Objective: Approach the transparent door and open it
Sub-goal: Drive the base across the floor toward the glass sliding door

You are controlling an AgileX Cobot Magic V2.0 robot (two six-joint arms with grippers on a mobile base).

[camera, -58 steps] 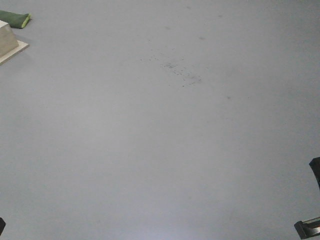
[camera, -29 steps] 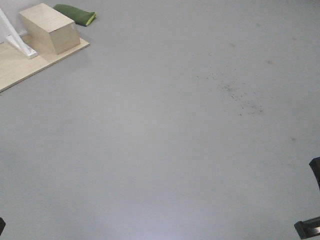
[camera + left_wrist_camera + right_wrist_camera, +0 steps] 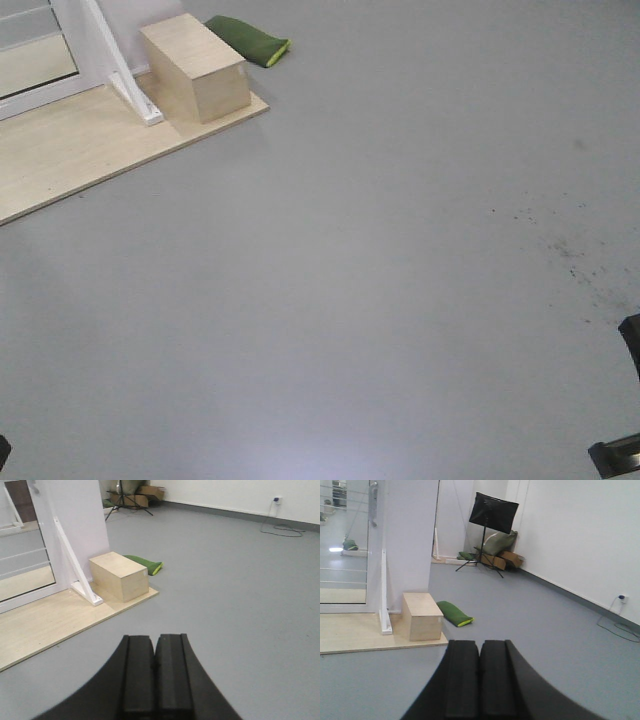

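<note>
Transparent door (image 3: 345,555): a clear glass panel in a white frame, with thin white horizontal bars across the glass. It stands far ahead and to the left of the right claw (image 3: 480,647), well apart from it. A grey handle (image 3: 372,500) sits high on the frame's right stile. Cannot tell whether the panel is slid open or closed.

From the left wrist view, the same glazing lies ahead-left of the left claw (image 3: 155,645), also well apart.

The door's foot meets a pale plywood platform (image 3: 350,632) laid on the grey floor (image 3: 400,300). A white slanted brace (image 3: 75,565) runs from a white panel (image 3: 75,515) down to the platform.

Wooden box (image 3: 422,615): on the platform's right corner, just beside the brace foot and ahead-left of both claws. All seen faces are closed, so its contents cannot be told.

Green bag (image 3: 452,614): lying on the floor, just right of the box.

Farther ahead of the right claw, by the back wall, are a black stand on a tripod (image 3: 492,512) and cardboard boxes (image 3: 507,557) with a green sack on them.

Both claws have their black fingers pressed together with nothing between them.
</note>
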